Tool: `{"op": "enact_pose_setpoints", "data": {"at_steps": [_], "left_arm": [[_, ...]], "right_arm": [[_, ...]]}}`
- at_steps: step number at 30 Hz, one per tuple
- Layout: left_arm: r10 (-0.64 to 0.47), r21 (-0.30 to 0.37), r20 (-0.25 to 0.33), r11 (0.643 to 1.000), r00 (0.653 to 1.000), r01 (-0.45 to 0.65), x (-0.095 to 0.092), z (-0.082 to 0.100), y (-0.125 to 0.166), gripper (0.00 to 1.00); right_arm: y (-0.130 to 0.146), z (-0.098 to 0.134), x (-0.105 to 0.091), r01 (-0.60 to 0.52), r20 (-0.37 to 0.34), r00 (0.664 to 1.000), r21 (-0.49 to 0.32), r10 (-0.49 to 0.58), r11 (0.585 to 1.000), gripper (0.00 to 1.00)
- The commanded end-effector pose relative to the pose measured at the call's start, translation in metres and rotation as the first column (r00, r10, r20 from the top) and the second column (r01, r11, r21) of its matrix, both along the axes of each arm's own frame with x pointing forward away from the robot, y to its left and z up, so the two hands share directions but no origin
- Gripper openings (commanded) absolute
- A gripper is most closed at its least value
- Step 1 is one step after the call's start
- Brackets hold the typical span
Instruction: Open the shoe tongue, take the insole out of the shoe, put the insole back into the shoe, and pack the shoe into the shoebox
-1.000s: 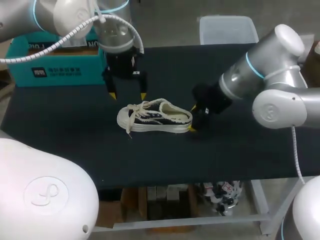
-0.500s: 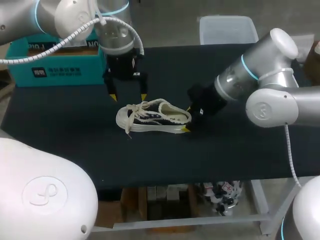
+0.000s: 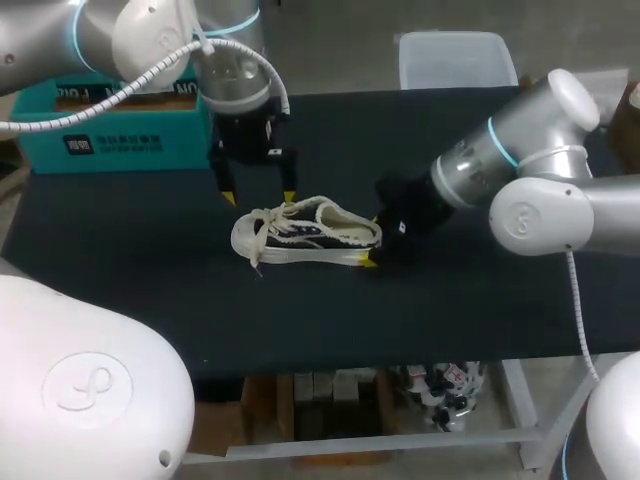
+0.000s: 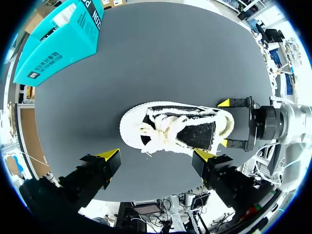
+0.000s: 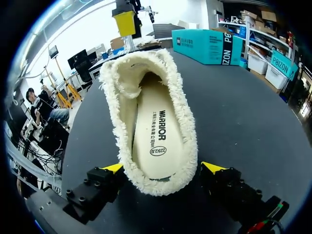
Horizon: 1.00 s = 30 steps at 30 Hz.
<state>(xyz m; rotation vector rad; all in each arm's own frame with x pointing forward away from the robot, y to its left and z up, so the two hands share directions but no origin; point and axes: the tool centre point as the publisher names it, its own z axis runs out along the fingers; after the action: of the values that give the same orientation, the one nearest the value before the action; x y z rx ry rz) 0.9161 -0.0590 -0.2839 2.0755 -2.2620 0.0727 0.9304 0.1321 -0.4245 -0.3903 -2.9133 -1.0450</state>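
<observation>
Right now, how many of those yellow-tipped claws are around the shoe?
2. The left claw hangs open over the shoe's laces; the right claw is open at its heel, one finger each side.

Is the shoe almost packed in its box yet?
Not yet, it's just starting. Nothing looks done: the insole sits inside the shoe, which lies on the table, outside the box. In hand: the right gripper straddles the heel, the left gripper hangs over the laces. Left: every step.
</observation>
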Motion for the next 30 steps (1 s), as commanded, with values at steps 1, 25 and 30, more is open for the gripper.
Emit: {"op": "enact_pose_setpoints", "data": {"at_steps": [1, 25, 30], "left_arm": [[0.000, -0.003, -0.005, 1.000, 1.000, 0.000, 0.003, -0.003, 0.000, 1.00], [-0.038, 0.054, -0.014, 0.998, 0.999, 0.039, -0.001, 0.007, -0.034, 1.00], [-0.087, 0.105, -0.023, 0.991, 0.996, 0.089, 0.002, 0.006, -0.056, 1.00]], "right_arm": [[0.003, -0.003, 0.002, -0.008, -0.001, 1.000, 0.011, 0.008, 1.000, 1.00], [0.008, -0.015, 0.000, -0.031, 0.001, 1.000, 0.078, 0.031, 0.996, 0.00], [0.008, -0.015, 0.000, -0.031, 0.001, 1.000, 0.078, 0.031, 0.996, 0.00]]}}
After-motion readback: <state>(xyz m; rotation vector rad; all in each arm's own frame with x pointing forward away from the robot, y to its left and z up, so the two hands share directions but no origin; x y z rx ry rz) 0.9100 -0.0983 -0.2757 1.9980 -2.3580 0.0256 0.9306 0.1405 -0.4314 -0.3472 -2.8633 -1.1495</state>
